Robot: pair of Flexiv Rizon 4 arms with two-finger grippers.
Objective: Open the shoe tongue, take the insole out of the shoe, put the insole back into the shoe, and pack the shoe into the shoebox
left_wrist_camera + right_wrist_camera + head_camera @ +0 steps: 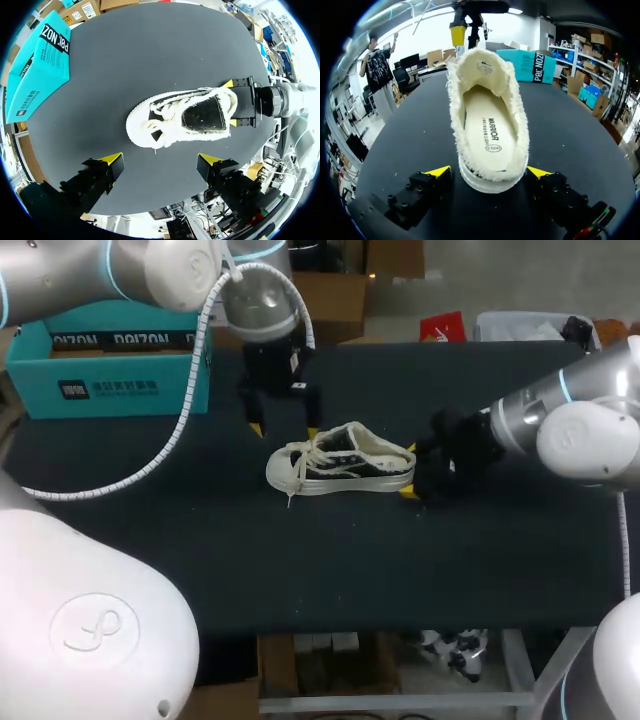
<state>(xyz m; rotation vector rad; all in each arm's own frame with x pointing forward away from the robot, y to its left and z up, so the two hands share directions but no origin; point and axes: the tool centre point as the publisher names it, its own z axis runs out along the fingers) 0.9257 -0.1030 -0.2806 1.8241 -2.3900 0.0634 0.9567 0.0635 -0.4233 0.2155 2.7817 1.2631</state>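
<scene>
1. The right gripper (488, 172) is released. Its yellow-tipped fingers (437, 172) stand wide apart, one on each side of the heel of the shoe (456, 110). A thin strip of table shows between the heel and one finger, so nothing is grasped.
2. The shoe stands on its sole with its heel between those fingers and its toe pointing away from them.
3. The insole (487, 132) lies flat inside the shoe. It is cream, with a line of dark lettering and a small oval mark printed toward the heel end.
4. The tongue (482, 67) stands up ahead of the insole and carries a small printed tag.
5. The left gripper (161, 160) is also released, with its fingers far apart and holding nothing.
6. From the left wrist, the shoe lies ahead of that gripper and apart from both tips, its opening facing up.
7. In the head view the left gripper points down at the table just behind the shoe, near its lace end. The right gripper sits at the heel end.
8. White laces (160, 117) lie loose over the front half of the shoe, and its collar is frayed cream cloth.
9. The shoebox (110, 370) is teal and sits well apart from the shoe, at the table's far left corner. It has white lettering along the lid's edge and a dark label with pale print on its side.
10. The table (300, 560) is black.
</scene>
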